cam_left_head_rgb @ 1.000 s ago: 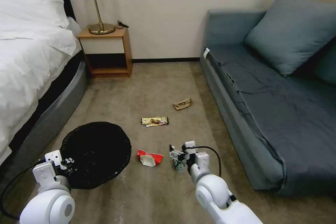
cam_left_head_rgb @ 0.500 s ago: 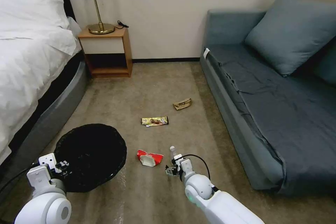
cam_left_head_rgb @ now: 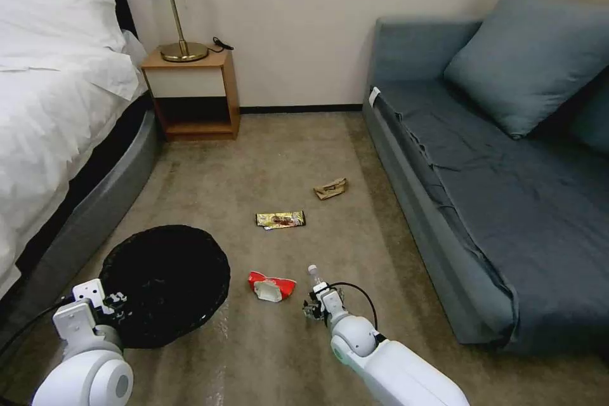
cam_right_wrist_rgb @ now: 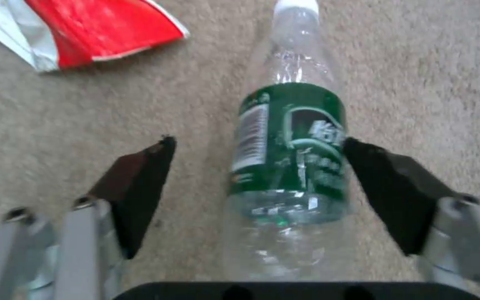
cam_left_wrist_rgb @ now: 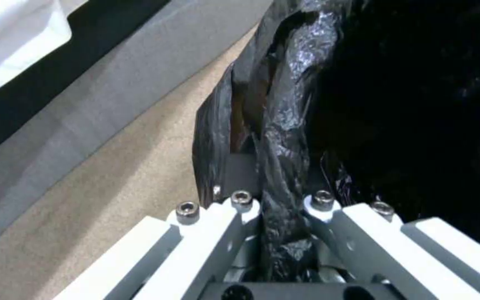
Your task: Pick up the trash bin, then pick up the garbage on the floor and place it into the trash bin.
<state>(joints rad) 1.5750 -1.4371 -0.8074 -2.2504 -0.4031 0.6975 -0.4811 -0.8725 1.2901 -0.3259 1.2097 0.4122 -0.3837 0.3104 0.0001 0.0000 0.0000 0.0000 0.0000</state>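
Lying clear green-labelled bottle [cam_right_wrist_rgb: 288,158], white-capped

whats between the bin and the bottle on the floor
The red-and-white wrapper lies on the carpet between the bin and the bottle, touching neither, as the head view shows.

Head cam looks down from up high over the carpet [cam_left_head_rgb: 279,158]. Both wrist cams sit super close: left on the trash bin [cam_left_wrist_rgb: 396,104] rim, right on the bottle [cam_right_wrist_rgb: 287,166]. Head cam catches both spots too.
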